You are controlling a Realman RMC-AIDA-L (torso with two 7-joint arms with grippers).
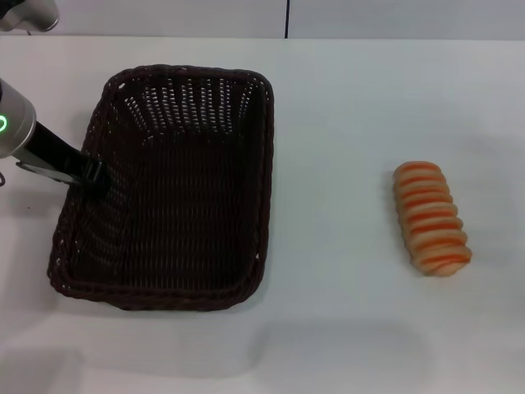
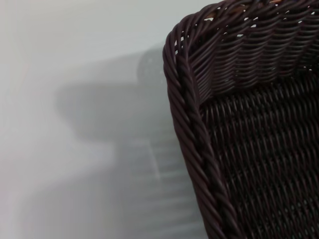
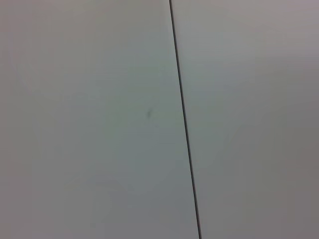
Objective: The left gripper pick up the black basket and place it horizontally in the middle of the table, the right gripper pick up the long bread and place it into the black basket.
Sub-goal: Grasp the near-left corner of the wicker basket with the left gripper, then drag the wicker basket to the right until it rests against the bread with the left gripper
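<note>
The black basket (image 1: 176, 193) lies left of the middle of the table (image 1: 344, 107), its long side running front to back. My left gripper (image 1: 93, 176) reaches in from the left and is closing on the basket's left rim. The left wrist view shows a braided rim corner of the basket (image 2: 192, 124) close up, with none of my fingers in the picture. The long bread (image 1: 431, 217), tan with orange stripes, lies on the table to the right, apart from the basket. My right gripper is out of view.
The right wrist view shows only a pale surface crossed by a thin dark seam (image 3: 184, 119). The table's far edge (image 1: 369, 38) meets a grey wall with a dark vertical line. A silver arm part (image 1: 29, 15) shows at the top left.
</note>
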